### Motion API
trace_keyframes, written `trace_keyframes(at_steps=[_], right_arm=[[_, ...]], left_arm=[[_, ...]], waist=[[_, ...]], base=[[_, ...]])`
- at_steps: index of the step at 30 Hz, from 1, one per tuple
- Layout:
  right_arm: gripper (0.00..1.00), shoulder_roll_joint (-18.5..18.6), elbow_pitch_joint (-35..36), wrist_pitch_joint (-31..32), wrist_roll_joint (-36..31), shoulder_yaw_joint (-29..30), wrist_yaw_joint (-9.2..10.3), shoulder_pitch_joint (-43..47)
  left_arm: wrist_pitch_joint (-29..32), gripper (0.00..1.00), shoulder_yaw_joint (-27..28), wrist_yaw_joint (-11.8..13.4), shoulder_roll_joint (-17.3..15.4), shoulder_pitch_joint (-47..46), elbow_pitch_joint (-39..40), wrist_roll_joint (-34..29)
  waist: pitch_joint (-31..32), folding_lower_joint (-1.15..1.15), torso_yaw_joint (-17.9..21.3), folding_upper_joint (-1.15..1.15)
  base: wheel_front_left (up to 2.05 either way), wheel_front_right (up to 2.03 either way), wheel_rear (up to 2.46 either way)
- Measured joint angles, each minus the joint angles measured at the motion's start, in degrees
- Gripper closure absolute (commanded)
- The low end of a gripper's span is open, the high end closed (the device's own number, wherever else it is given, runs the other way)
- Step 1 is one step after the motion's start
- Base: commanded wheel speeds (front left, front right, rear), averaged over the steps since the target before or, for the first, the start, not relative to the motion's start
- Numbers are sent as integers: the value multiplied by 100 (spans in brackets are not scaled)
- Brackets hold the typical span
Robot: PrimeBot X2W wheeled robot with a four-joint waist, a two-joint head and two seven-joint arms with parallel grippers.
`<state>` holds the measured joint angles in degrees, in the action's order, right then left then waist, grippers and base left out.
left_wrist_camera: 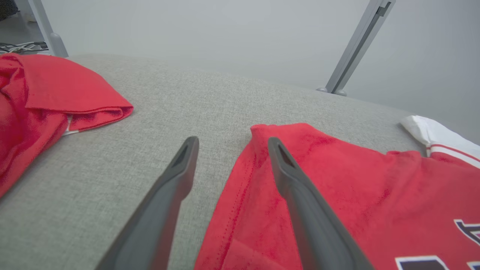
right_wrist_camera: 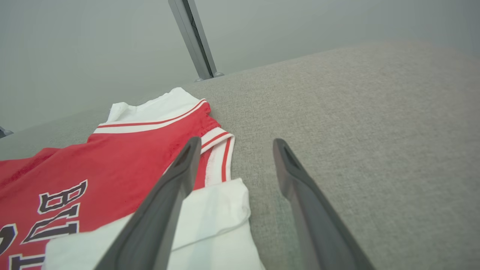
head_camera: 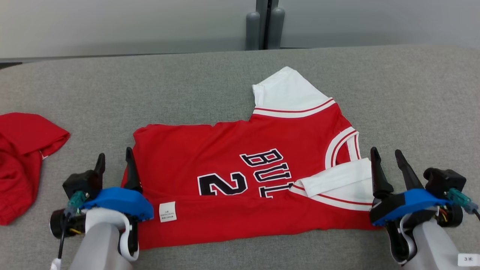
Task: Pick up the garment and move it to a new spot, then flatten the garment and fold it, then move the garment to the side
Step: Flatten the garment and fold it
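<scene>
Garment [head_camera: 225, 150]: soft matt red cloth, fuzzy nap; tabletop [head_camera: 187, 86]: coarse grey woven fabric.

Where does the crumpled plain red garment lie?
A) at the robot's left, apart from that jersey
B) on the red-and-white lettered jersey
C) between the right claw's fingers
A: grey fabric surface shows between the crumpled plain red garment and the red-and-white lettered jersey, at the robot's left.
</scene>
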<state>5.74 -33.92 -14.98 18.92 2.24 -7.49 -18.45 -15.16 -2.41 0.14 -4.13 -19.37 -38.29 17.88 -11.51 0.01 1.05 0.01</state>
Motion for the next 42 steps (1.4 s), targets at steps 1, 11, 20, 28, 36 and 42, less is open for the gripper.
trace_keyframes(at_steps=[1, 11, 20, 28, 36, 42], right_arm=[[0, -4, 13, 0, -18, -51, 0, -91], [0, -46, 133, 0, 16, -515, 0, -668], [0, -41, 152, 1, 40, -553, 0, -723], [0, -70, 134, 0, 40, -545, 0, -723], [0, -131, 77, 1, 38, -573, 0, -720], [0, -146, 75, 0, 45, -579, 0, -720]], left_arm=[[1, 0, 12, -16, -32, -166, -101, -9], [1, 0, 60, -310, -126, -1442, -1316, 167], [0, 0, -86, -527, -81, -1807, -1797, 133], [0, 0, -505, -520, 44, -1788, -1673, -248], [1, 0, -454, -412, 111, -1579, -1169, -193], [1, 0, -145, -218, 2, -1571, -993, -187]], waist=[[-74, 0, 12, 0], [-738, 0, 230, 1], [-883, -1, 283, 0], [-876, -1, 281, 0], [-816, -1, 252, 0], [-798, -1, 265, -1]], base=[[0, 0, 0], [0, 0, 0], [0, 0, 0], [0, 0, 0], [0, 0, 0], [0, 0, 0]])
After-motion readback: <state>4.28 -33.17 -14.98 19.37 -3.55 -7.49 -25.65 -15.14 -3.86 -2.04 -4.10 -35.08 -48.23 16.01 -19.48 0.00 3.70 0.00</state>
